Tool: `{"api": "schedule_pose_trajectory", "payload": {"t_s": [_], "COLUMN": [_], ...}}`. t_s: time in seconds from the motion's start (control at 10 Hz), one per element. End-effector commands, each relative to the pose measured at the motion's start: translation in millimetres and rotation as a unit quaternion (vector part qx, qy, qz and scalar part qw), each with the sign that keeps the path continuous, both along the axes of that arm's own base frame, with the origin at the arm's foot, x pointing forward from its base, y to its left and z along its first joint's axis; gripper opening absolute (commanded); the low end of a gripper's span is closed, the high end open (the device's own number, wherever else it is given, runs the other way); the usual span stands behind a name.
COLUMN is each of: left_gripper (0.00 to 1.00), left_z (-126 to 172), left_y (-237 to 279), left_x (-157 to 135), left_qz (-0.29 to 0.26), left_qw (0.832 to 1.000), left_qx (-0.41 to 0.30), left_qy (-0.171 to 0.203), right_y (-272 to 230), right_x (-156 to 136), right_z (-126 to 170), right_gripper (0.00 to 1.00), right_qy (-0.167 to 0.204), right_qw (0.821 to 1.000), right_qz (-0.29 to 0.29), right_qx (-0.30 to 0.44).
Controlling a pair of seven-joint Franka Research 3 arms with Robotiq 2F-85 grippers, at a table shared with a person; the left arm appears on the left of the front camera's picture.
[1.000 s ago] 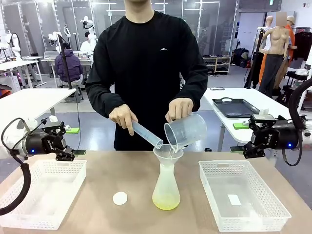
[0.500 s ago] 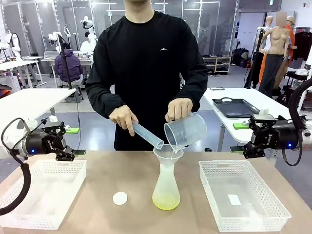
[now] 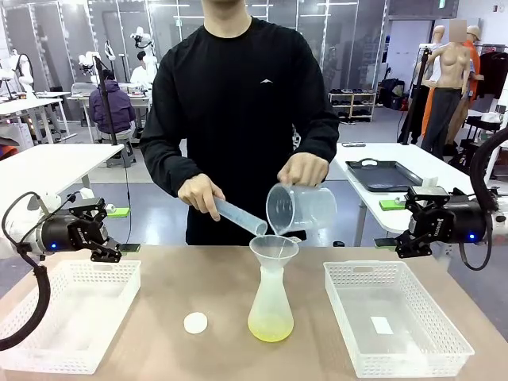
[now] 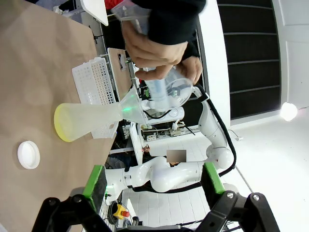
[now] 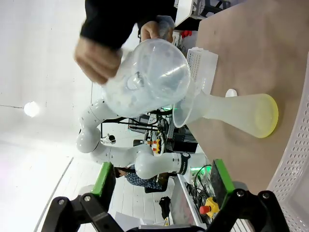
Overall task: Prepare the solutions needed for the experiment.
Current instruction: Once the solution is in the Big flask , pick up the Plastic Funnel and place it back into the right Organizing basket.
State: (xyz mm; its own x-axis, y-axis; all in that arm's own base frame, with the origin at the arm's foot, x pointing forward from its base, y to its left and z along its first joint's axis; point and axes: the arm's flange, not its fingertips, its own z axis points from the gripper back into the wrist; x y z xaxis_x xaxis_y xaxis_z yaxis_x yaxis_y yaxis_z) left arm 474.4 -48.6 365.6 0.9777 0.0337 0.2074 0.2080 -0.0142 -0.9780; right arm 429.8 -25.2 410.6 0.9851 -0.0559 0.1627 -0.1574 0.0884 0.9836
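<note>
- Pouring is the step in hand in the front view; one hand point(image 3: 304, 168) tips a beaker point(image 3: 302, 208) over the funnel point(image 3: 274, 248) seated in the flask point(image 3: 271, 302); the other hand point(image 3: 201, 193) slants a cylinder point(image 3: 238, 216) at the same funnel; the solution point(image 3: 271, 332) sits as a shallow yellow-green layer in the flask's base; done well, I judge, both lips stay over the funnel and the flow stays slow; left gripper point(image 3: 111, 232) and right gripper point(image 3: 405, 224) hang spread and empty, best kept clear; against a second ago, the beaker is higher and tipped less, all else unmoved.
- Left wrist view: left gripper point(image 4: 152, 169) has its jaws apart, nothing between; flask point(image 4: 91, 116) beyond, solution point(image 4: 60, 124) at its base.
- Right wrist view: right gripper point(image 5: 163, 166) likewise wide and empty; beaker point(image 5: 147, 77) above the flask point(image 5: 231, 113); solution point(image 5: 270, 116) in its bottom.
</note>
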Motion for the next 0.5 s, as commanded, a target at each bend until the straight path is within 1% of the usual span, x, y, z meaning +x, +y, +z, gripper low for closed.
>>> {"api": "schedule_pose_trajectory", "payload": {"t_s": [0.0,0.4], "left_gripper": [1.00,1.00], "left_z": [3.3,3.3], "left_y": [-1.8,-1.8], "left_x": [-1.1,-1.1], "left_qz": [0.004,0.004], "left_qw": [1.000,1.000], "left_qx": [-0.005,-0.005], "left_qy": [-0.005,-0.005], "right_y": [-0.8,-0.8], "right_x": [0.9,0.9], "right_z": [1.7,1.7], "right_gripper": [1.00,1.00], "right_qy": [-0.005,-0.005], "right_qw": [1.000,1.000], "right_qz": [0.002,0.002], "right_qx": [-0.001,-0.001]}}
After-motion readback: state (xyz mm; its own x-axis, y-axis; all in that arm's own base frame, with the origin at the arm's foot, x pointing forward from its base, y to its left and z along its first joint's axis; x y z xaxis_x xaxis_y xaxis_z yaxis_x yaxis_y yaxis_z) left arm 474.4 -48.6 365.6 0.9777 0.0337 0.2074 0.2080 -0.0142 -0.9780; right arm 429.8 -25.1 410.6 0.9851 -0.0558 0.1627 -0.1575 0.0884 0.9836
